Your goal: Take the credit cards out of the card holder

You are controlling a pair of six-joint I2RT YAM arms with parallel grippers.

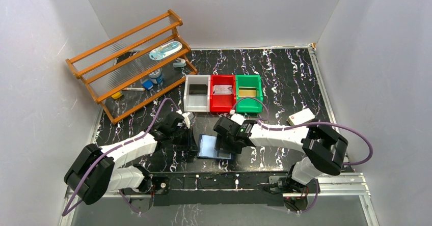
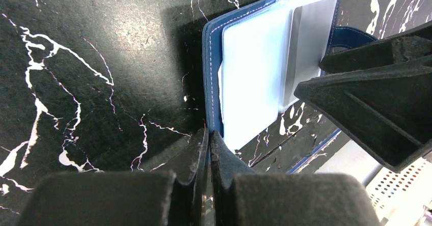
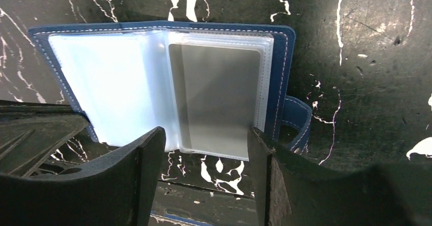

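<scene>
Credit cards look partly taken out. A thin black plastic card (image 1: 197, 89) lies in the white plastic bin (image 1: 187, 97), a silvery card (image 1: 222, 89) in the red plastic bin (image 1: 222, 106), and a gold card (image 1: 247, 91) in the green plastic bin (image 1: 249, 104). The three bins sit side by side in the middle of the black marbled tabletop (image 1: 290, 83).

The small folding card holder (image 1: 210, 146), dark navy outside and light blue inside, lies open and flat close to the near edge of the tabletop, between the two arms. One flat grey card (image 3: 219, 99) is not out yet. It sits inside a clear pocket on the right half of the holder. The left half looks empty, though the shine makes that hard to tell.

The left jaws are pressed together, with their tips right at the holder's left edge. Whether they pin it down is not clear. The right jaws are apart, just above the holder, with the grey card's near end showing between them.

So most of the job seems done. The grey card is probably the last one to pull out.
</scene>
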